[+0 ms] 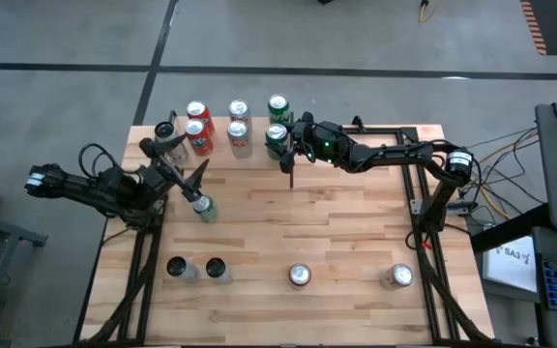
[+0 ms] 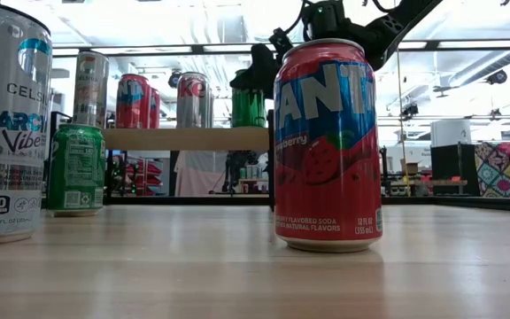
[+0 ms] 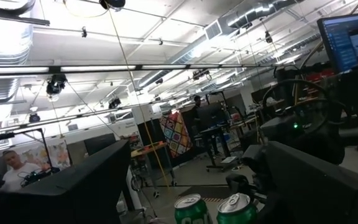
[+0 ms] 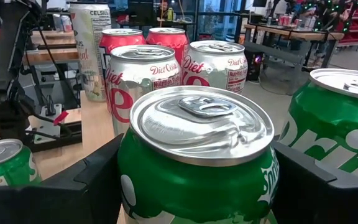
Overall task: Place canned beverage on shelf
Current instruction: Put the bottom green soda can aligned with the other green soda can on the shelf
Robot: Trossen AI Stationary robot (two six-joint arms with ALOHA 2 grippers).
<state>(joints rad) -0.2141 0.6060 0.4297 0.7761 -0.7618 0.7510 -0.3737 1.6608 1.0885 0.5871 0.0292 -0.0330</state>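
From above, the right gripper [image 1: 280, 147] reaches across the small light-wood shelf edged by thin black posts [image 1: 222, 155] at the table's far edge and sits at a green soda can [image 1: 276, 137], the nearer one of the right-hand pair; seven cans stand there, a tall black-topped one at the left end and three pairs: two red [image 1: 198, 128], two silver-and-red diet cans [image 1: 240, 126], two green. The left gripper [image 1: 184, 166] waits over the plank tabletop [image 1: 346, 232] near the shelf's left front corner, fingers spread wide and empty, with a slim green can [image 1: 204, 208] standing just beside it. Four more cans stand along the table's near edge, two on the left and two further right, so five in all are off the shelf. At table height, a red strawberry-soda can [image 2: 328, 146] fills the foreground, and behind it the shelf's cans stand on the raised board with the dark right arm coming down at the green one. The left wrist camera shows only two green can tops past its parted fingers. The right wrist camera shows the green can between its two dark fingers, which flank the can's sides closely; I judge them closed on it. The step looks like setting this can down on the shelf; next would be parting the fingers and drawing back without nudging the neighbouring cans.
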